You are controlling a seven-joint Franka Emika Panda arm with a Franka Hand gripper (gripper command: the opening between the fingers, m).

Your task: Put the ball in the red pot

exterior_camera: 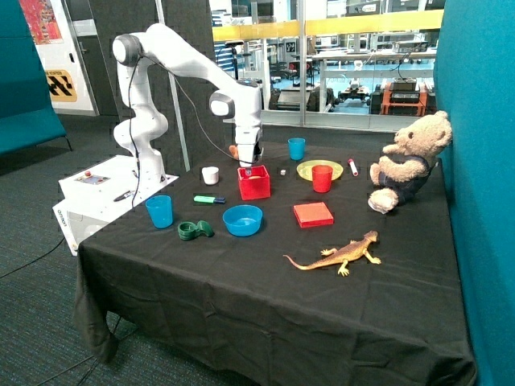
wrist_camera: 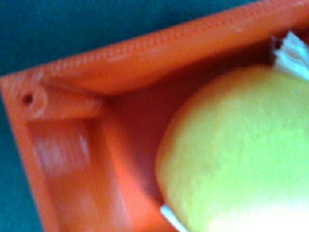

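The red pot is a square box near the middle of the black table, between a white cup and a red round cup. My gripper hangs straight down into its open top. In the wrist view the yellowish ball fills much of the picture, close to the camera and between two white fingertips, with the red pot's inner wall and corner right behind it. The gripper is open around the ball, which is inside the pot's walls. The ball is partly hidden in the outside view.
Around the pot stand a white cup, a green marker, a blue bowl, a flat red block, a red round cup by a yellow plate, and two blue cups. A teddy bear and toy lizard sit farther off.
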